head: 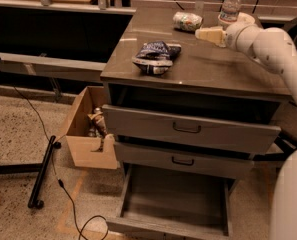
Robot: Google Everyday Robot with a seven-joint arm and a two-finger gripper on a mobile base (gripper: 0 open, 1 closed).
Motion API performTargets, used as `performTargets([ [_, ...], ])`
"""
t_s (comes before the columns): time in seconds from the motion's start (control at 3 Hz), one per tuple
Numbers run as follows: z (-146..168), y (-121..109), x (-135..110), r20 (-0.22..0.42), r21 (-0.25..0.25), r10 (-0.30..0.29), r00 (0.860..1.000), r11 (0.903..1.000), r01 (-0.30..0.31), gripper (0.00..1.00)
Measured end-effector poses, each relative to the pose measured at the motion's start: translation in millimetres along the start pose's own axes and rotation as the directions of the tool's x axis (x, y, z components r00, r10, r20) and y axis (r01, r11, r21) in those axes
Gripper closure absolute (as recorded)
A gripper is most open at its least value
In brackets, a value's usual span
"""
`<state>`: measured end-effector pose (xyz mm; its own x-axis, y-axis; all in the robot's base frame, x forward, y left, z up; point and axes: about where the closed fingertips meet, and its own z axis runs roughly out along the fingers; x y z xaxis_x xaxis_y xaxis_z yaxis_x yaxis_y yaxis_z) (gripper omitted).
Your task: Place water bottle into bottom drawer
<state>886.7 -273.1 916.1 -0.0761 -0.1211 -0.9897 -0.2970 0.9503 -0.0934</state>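
The water bottle (230, 5), clear with a white cap, stands upright at the far right of the cabinet top (203, 69). My gripper (208, 34) is over the cabinet top, just in front and to the left of the bottle and holding nothing; the white arm reaches in from the right. The bottle's base is hidden behind the wrist. The bottom drawer (175, 196) is pulled out at floor level, and its grey floor is bare.
A crushed green-white can (187, 21) lies left of the bottle. A dark snack bag (156, 57) lies at the left front of the top. Two upper drawers (187, 128) with dark handles are partly open. A cardboard box (89, 129) sits left of the cabinet, with cables on the floor.
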Motion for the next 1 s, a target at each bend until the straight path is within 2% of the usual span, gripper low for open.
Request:
performTargets([
  [0.33,21.3,-9.2,4.7,0.009,0.025,-0.012,1.0,0.9996,0.012,0.0],
  [0.67,33.2,-28.3,8.6,0.011,0.068,-0.027,1.0,0.9974,0.026,0.0],
  [1.0,40.5,-48.3,16.4,0.003,0.107,-0.032,0.999,0.9938,0.031,0.18],
])
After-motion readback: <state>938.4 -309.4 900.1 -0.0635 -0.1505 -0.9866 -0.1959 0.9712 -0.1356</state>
